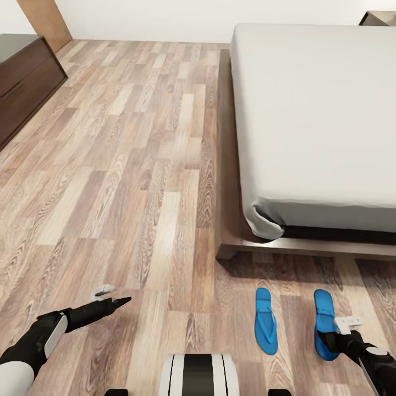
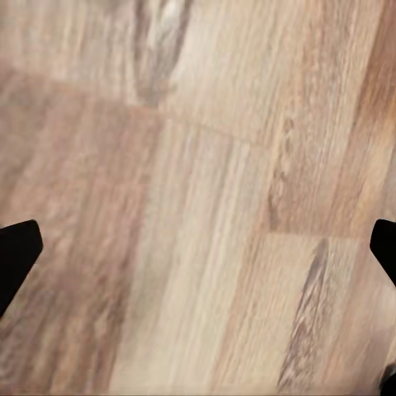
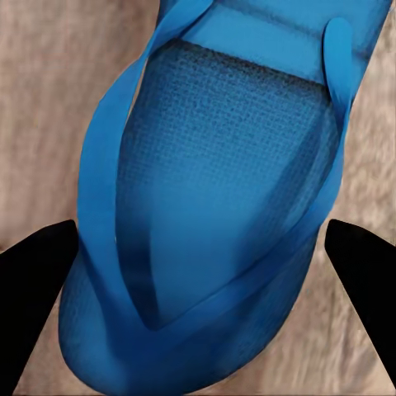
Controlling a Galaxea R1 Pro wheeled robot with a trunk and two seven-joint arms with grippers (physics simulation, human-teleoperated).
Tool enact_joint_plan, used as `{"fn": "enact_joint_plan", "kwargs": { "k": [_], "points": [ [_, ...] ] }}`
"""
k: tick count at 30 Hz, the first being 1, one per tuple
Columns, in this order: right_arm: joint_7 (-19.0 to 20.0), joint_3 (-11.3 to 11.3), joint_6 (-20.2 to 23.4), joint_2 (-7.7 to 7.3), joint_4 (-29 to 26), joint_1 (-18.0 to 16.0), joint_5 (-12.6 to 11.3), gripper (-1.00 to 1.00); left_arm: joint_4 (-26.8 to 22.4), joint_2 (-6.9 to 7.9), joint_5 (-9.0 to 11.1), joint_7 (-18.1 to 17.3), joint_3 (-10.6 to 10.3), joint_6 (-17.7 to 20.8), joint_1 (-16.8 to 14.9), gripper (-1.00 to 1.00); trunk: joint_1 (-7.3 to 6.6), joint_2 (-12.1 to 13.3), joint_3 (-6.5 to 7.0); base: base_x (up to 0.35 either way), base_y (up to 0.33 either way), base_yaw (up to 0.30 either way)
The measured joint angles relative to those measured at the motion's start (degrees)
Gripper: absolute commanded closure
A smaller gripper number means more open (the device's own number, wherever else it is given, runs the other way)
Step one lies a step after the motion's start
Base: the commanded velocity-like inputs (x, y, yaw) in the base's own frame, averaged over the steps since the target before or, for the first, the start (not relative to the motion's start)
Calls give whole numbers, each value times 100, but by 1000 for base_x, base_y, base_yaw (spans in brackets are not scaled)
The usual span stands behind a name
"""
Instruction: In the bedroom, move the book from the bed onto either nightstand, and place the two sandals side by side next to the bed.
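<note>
right jaws [image 3: 198,256] astride blue sandal [image 3: 223,190], wood floor [image 1: 137,165]

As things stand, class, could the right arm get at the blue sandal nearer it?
Yes: the right gripper is closed on that sandal, fingers either side of its sole, holding it between them.

Floor [image 1: 137,165]: wood planks in mixed tan, grey and brown tones, visible grain and knots, low satin sheen. Bed frame [image 1: 225,165]: dark brown wood, smooth, matt. Mattress [image 1: 313,110]: plain off-white cloth, smooth and matt, puckered at the near corner. Dresser [image 1: 22,82]: dark brown wood, slight gloss on top. Sandals [image 1: 265,320]: bright blue, rubbery look; under my right hand [image 3: 198,247] the sole shows a fine pebbled texture, straps smooth and matt. My left hand [image 1: 113,302]: matt black fingers, smooth white plastic-looking shell on the wrist.
</note>
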Motion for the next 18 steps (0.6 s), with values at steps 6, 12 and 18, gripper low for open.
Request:
{"fn": "enact_joint_plan", "kwargs": {
  "k": [6, 12, 18],
  "points": [
    [0, -1, 0, 0, 0, 2, 3, 100, 0, 0, 0, 0, -1, -4, 0, -100, 0, 0, 0, 83, 303, 0],
    [0, 0, 1, 0, 0, 2, 3, 100, 0, 0, 1, 5, -1, -8, 0, -100, 1, 0, 0, 54, 270, 0],
    [2, -3, 4, 0, -4, 3, 5, 100, 2, -4, 4, 10, 3, -6, 0, -100, 1, 0, 0, 3, 61, 0]
  ]
}}
